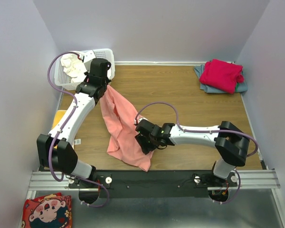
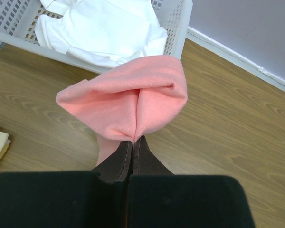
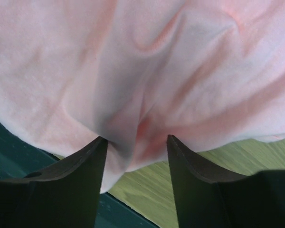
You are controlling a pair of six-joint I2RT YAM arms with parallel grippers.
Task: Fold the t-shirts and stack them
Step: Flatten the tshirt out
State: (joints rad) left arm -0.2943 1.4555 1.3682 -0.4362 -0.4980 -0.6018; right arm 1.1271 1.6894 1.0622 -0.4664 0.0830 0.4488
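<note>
Top external: left tool (image 1: 107,87) pinches salmon-pink cloth shirt (image 1: 119,124) beside white lattice basket (image 1: 107,56); long axis runs to your spread right tool (image 3: 135,140).

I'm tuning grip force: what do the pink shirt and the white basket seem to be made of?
Salmon-pink cloth t-shirt: soft matte knit, probably cotton jersey; it shows a fine fuzzy texture and drapes in folds. White lattice basket: rigid moulded plastic, smooth, judging by its even square holes.

White-and-black arms (image 1: 78,111), lilac cables (image 1: 49,71)
</note>
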